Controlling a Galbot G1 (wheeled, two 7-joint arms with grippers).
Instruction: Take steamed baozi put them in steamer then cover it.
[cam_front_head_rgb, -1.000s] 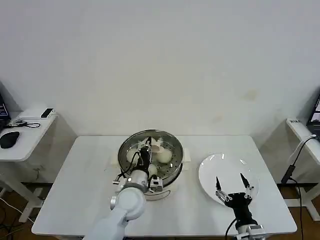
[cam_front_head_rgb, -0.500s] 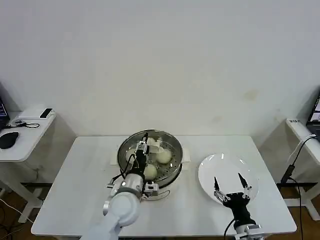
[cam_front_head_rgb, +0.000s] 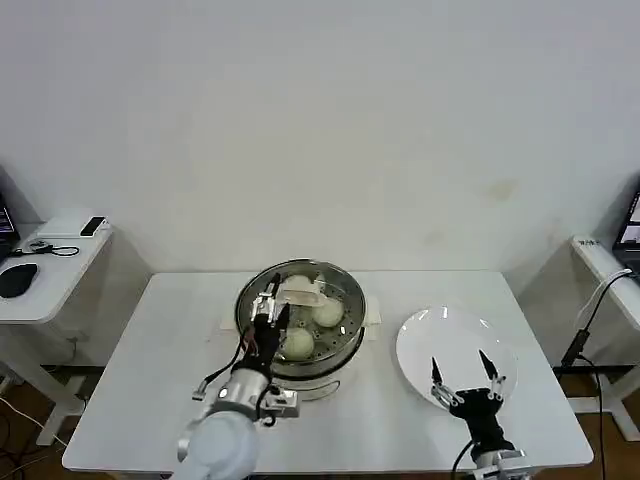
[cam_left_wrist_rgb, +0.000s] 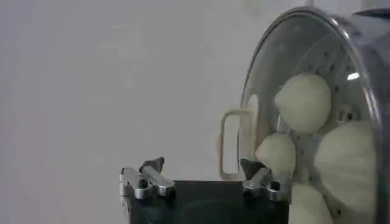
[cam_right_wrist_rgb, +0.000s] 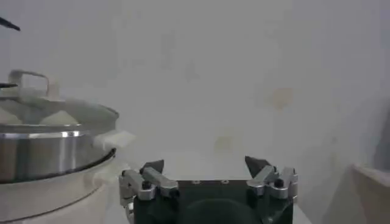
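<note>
**When Covered, Checked for Clean Release**

Once examined from the head view, found the cover (cam_front_head_rgb: 318, 300) lying on the steamer (cam_front_head_rgb: 335, 362) at mid-tabletop (cam_front_head_rgb: 150, 380), with its cream handle (cam_front_head_rgb: 300, 292) up top. Counted four steamed baozi (cam_left_wrist_rgb: 303, 103) under the glass in the left wrist view, resting on the perforated tray.

Found the left tool (cam_front_head_rgb: 268, 315) over the near-left part of the lid, fingers spread and holding nothing. Noted the handle just beyond the fingertips in the left wrist view, close to one finger, not between the two. Found the right tool (cam_front_head_rgb: 465, 375) idle over the white plate (cam_front_head_rgb: 430, 335), fingers likewise apart and empty.

Judged the task close to complete, with only withdrawal left.

Recommended for the step in hand:
- Keep the left tool's fingers spread and draw straight back from the handle, without sideways drift.
- Avoid catching the handle loop or the metal rim; judged the lid liable to slide on polished steel.
- Confirm the rim sits level all round before leaving.

Materials as seen:
- Steamer: round, bright stainless wall over a white base, small white side handle.
- Cover: clear, slightly domed glass, metal-rimmed.
- Baozi: smooth, rounded, cream-white; judged soft.
- Plate: flat, glossy, bare.
</note>
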